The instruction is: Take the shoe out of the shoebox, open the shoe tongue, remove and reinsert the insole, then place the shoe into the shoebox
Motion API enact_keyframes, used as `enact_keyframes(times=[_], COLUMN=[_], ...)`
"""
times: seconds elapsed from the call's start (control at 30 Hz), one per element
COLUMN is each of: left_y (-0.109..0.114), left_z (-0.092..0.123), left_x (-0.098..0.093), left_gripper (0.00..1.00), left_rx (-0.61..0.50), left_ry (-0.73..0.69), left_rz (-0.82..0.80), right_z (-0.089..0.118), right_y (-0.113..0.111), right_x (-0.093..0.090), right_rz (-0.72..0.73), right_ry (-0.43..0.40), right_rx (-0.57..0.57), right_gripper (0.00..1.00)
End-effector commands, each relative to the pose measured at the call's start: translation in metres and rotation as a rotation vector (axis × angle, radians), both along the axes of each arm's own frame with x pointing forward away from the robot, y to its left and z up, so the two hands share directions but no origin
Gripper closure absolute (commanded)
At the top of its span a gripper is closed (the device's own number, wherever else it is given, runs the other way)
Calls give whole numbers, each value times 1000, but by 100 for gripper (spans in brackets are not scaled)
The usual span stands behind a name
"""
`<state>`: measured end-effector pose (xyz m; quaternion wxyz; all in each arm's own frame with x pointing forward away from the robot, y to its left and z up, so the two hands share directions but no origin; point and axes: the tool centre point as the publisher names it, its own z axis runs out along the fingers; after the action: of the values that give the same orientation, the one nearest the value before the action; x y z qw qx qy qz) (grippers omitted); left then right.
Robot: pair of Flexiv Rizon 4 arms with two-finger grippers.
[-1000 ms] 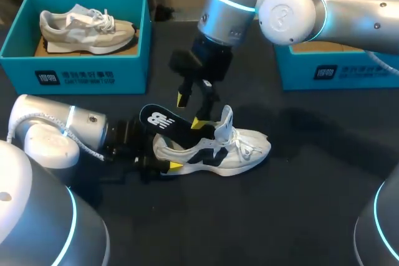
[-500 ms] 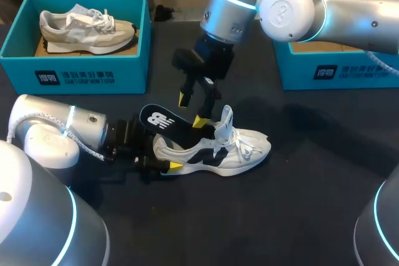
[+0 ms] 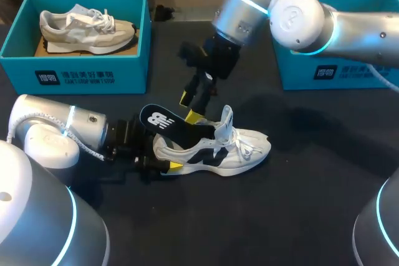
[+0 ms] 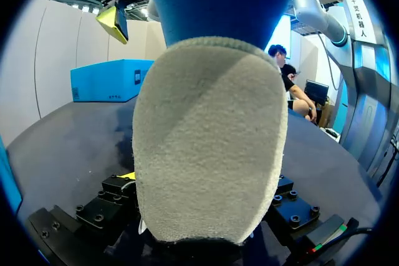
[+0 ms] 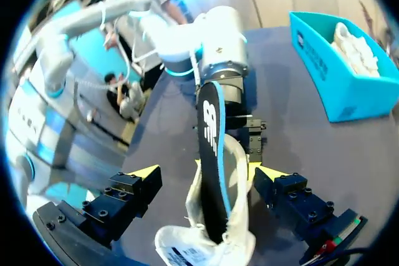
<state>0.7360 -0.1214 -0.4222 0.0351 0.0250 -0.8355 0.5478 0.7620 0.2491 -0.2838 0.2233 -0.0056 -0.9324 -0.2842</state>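
Insole point(image 3: 161, 120) half inside white shoe point(image 3: 240, 148)

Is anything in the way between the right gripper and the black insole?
Nothing visible does. The right gripper hangs open just over the insole poking out of the shoe, only air between them.

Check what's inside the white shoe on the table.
A black insole, partly in the white shoe, one end sticking up out over the heel. Its other end is hidden by the upper.
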Motion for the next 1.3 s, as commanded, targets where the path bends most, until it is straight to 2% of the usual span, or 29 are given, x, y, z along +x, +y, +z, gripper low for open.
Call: enact_keyframes(times=[0.03, 0.23, 0.57, 0.77, 0.83, 0.9, 0.93, 1.03, 1.3], left_y=[-3, -3, -3, -3, -3, -3, -3, -3, -3], left_z=[-4, -4, -4, -4, -4, -4, -4, -4, -4], left_x=[2, 2, 2, 2, 2, 2, 2, 2, 2], left_gripper=[100, 100, 100, 100, 100, 100, 100, 100, 100], left_rx=[2, 2, 2, 2, 2, 2, 2, 2, 2], left_ry=[1, 1, 1, 1, 1, 1, 1, 1, 1], left_rz=[-1, -1, -1, -1, -1, -1, -1, -1, -1], right_z=[-7, -17, -29, -32, -33, -34, -35, -38, -45], right_y=[-4, 1, 18, 24, 27, 29, 29, 31, 33], right_x=[-10, -13, -14, -19, -20, -20, -20, -20, -15], right_rz=[-88, -100, -74, -71, -65, -60, -58, -48, -20], right_ry=[60, 119, 146, 154, 161, 163, 163, 167, 174], right_rx=[66, 90, 120, 125, 124, 124, 125, 126, 139], right_gripper=[0, 0, 0, 11, 32, 47, 51, 56, 60])
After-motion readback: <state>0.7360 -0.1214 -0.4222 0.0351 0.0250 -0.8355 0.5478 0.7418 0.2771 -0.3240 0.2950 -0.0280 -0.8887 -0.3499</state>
